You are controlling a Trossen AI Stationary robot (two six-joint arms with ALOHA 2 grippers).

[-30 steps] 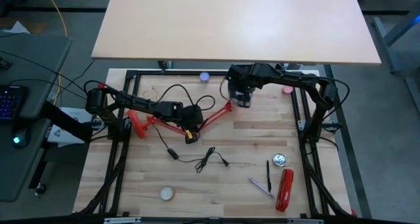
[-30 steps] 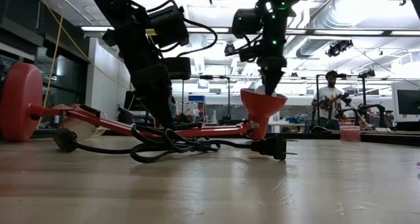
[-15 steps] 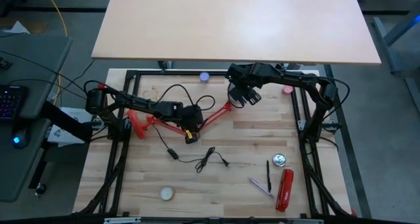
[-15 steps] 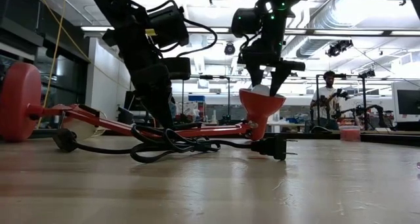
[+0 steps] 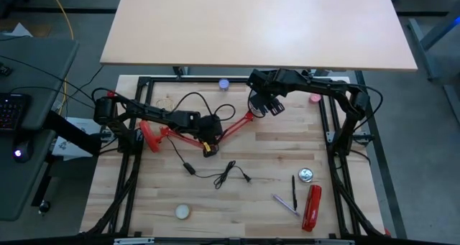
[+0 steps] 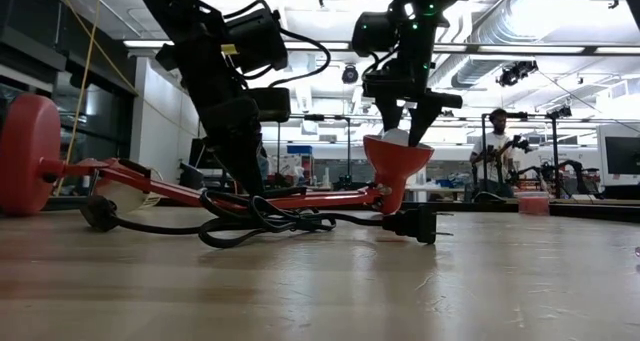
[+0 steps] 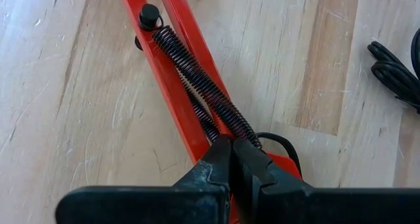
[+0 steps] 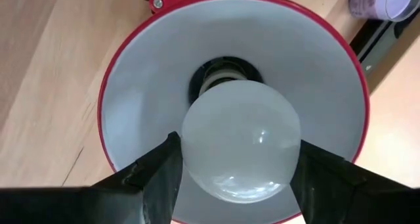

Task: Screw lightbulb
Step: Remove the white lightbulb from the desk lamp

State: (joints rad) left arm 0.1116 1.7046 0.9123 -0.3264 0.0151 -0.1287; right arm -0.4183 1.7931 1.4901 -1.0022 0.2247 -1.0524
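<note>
A red desk lamp lies on the table, with its round base (image 5: 151, 133) at the left and its shade (image 5: 251, 116) opening upward (image 6: 398, 166). The white lightbulb (image 8: 239, 142) sits in the socket inside the white-lined shade (image 8: 131, 99); its top shows above the rim (image 6: 397, 137). My right gripper (image 8: 239, 165) is open above the shade, pointing down, with one finger on either side of the bulb (image 6: 400, 131). My left gripper (image 7: 233, 158) is shut on the lamp's red arm (image 5: 205, 137). My left gripper pinches the lamp's red arm bars (image 7: 197, 135) between its two fingers, right where the coil springs (image 7: 197, 79) end. The fingers come from above, pointing down. The arm lies low along the table. My right gripper's fingers (image 8: 157, 175) stand close beside the bulb; I cannot tell whether they touch it.
A black cable (image 5: 215, 174) lies loose near the lamp. A cream round object (image 5: 183, 212), pens (image 5: 293, 191), a red tool (image 5: 311, 205) and a metal disc (image 5: 306, 174) lie toward the near edge. A purple cup (image 5: 223, 84) stands at the far edge. A person (image 6: 497, 146) stands in the room behind.
My right gripper has turned above the lightbulb, its fingers now on either side of it. The bulb has stayed in the shade. The lamp and my left gripper have kept still.
</note>
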